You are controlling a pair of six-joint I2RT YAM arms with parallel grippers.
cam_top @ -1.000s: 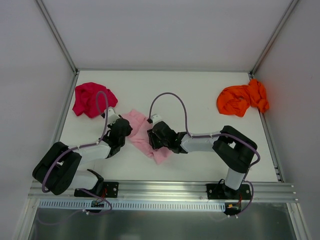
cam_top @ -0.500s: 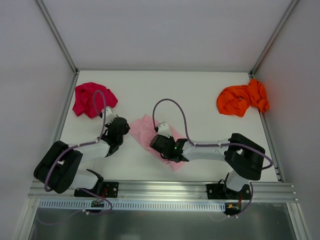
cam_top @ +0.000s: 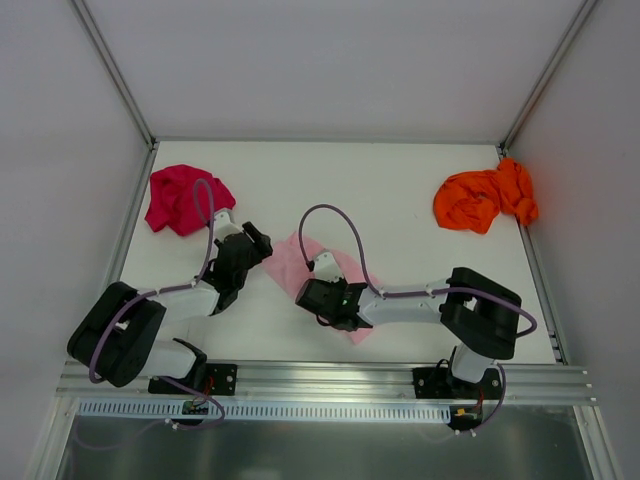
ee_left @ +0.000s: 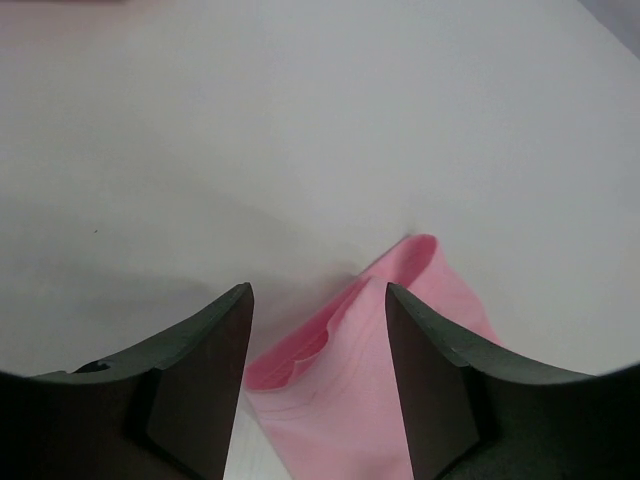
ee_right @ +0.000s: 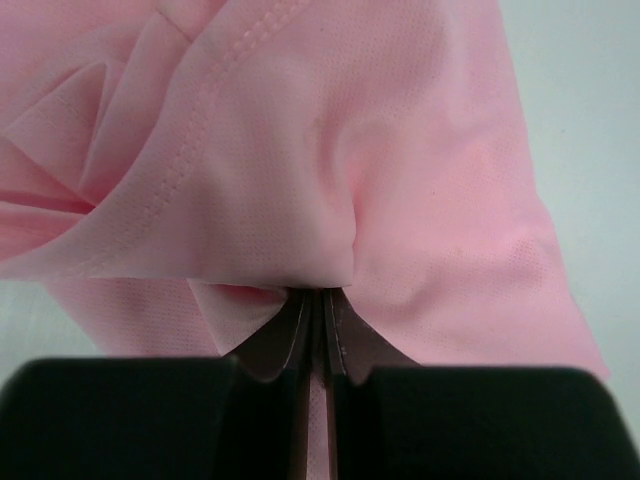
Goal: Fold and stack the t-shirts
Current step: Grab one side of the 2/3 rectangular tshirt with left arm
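Note:
The light pink t-shirt [cam_top: 296, 257] lies crumpled mid-table between both arms. My right gripper [cam_top: 320, 299] is shut on a bunched fold of this t-shirt [ee_right: 300, 150]; in the right wrist view the gripper [ee_right: 320, 295] has its jaws pressed together with cloth pinched at the tips. My left gripper [cam_top: 253, 244] stands open at the shirt's left corner; in its wrist view the gripper [ee_left: 318, 290] straddles a pink corner [ee_left: 370, 400] lying loose on the table, untouched. The magenta-red t-shirt [cam_top: 180, 198] is heaped back left, the orange t-shirt [cam_top: 485, 198] back right.
White walls [cam_top: 100, 120] enclose the table on the left, back and right. A metal rail [cam_top: 320, 380] carrying both arm bases runs along the near edge. Purple cables [cam_top: 335, 215] loop above each arm.
The left gripper has opened, let go of the pink t-shirt and lifted slightly away. The right gripper has closed on the shirt and drawn it mainly to the right.

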